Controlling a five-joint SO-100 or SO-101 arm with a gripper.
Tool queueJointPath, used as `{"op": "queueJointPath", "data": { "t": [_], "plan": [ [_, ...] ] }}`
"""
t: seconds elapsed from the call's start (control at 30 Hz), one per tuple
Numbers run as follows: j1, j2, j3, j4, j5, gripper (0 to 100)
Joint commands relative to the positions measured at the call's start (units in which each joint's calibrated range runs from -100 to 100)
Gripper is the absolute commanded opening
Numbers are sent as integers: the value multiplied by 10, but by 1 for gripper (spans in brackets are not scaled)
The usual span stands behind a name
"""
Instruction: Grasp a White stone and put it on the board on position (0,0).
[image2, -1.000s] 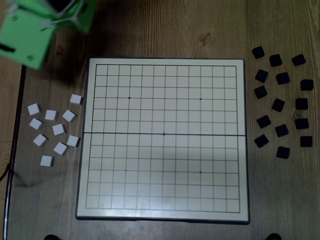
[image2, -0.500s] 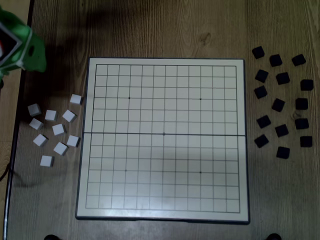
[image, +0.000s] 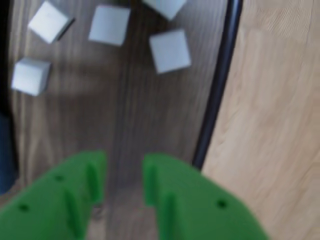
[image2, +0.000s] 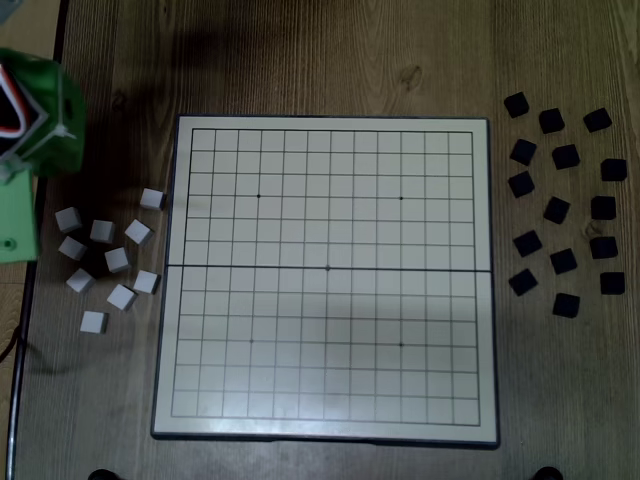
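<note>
While nothing is held:
Gripper (image: 124, 182): fingers parted, empty.
White stones (image: 170, 51): ahead of the fingertips, well apart.
Board (image2: 325, 275): bare.

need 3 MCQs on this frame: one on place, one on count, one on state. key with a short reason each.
1. In the fixed view, where are the white stones?
A. left of the board
B. right of the board
C. on the board

2. How many stones lie on the board?
A. none
B. three
C. nine

3. What state is the gripper in?
A. shut on a white stone
B. open, holding nothing
C. shut on a black stone

Key: 1 A, the white cubes cluster left of the board while the black stones sit to its right. 2 A, every grid line is bare. 3 B, the wrist view shows bare table between the green fingers.
</note>
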Motion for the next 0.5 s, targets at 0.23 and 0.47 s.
{"op": "queueJointPath", "data": {
  "t": [0.23,0.47],
  "plan": [
    [-10,13,-6,-53,38,12],
    [-16,34,-17,-65,36,13]
  ]
}}
